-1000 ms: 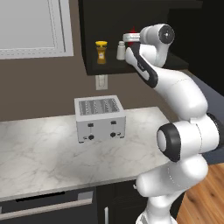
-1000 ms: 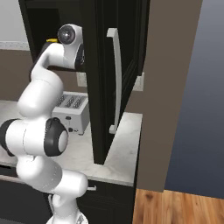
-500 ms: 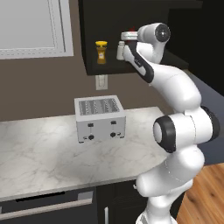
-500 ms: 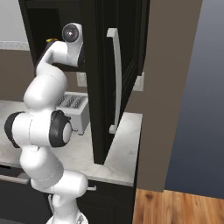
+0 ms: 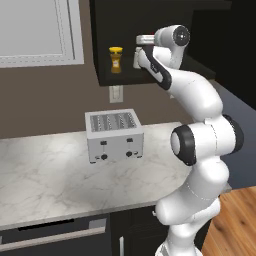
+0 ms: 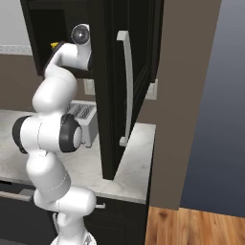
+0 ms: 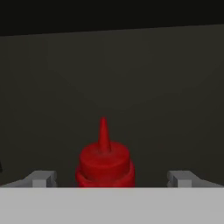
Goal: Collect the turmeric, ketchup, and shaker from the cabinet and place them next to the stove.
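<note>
Inside the black wall cabinet point(image 5: 150, 15), the red ketchup point(image 7: 104, 162) stands upright with its pointed nozzle up, right between my two fingertips point(image 7: 41, 178), untouched. My gripper point(image 5: 140, 39) is open and reaches into the shelf at bottle-top height. On the same shelf, to the left, stands the turmeric point(image 5: 116, 59), an amber jar with a yellow cap; that cap point(image 6: 55, 45) peeks past the arm in the right base view. The white-grey shaker point(image 5: 136, 59) stands between the turmeric and my arm, partly covered by it. The stove is out of view.
A silver toaster point(image 5: 114, 135) sits on the marble counter point(image 5: 45, 180) below the cabinet. The open cabinet door point(image 6: 115, 95) with its long handle point(image 6: 125, 86) hangs just right of my arm. A window point(image 5: 35, 30) is at the upper left.
My hand has moved left, deeper into the cabinet, and now covers the ketchup in the left base view. The jaws have stayed wide open.
</note>
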Controlling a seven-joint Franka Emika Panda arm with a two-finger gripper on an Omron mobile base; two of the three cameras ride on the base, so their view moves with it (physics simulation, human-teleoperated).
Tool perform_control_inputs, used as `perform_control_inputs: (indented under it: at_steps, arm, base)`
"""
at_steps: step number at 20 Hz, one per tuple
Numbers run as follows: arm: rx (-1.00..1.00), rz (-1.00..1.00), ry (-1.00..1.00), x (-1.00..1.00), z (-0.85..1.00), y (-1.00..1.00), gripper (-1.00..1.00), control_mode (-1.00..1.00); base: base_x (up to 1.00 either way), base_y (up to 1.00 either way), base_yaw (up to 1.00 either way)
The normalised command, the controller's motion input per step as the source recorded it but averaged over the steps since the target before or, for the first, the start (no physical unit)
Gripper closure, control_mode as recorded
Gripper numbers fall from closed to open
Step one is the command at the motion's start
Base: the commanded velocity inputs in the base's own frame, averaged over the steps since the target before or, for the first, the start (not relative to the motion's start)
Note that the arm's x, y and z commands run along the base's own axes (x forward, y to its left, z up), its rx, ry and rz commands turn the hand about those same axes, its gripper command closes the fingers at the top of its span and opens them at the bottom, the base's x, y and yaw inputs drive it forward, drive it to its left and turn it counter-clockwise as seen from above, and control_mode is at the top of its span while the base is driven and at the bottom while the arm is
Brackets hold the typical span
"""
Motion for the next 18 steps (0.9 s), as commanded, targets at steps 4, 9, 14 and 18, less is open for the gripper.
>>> perform_control_inputs:
  at_steps: [4,9,14,18]
  arm:
    - [0.00,0.00,0.01,0.14,0.00,0.00,-1.00,-1.00]
    - [0.00,0.00,0.00,0.02,-0.03,0.00,-1.00,-1.00]
    - [0.00,0.00,0.00,0.00,-0.08,0.00,1.00,-1.00]
    - [0.00,0.00,0.01,0.03,-0.11,0.00,1.00,-1.00]
  base:
    - [0.00,0.00,0.00]
    - [0.00,0.00,0.00]
    - [0.00,0.00,0.00]
    - [0.00,0.00,0.00]
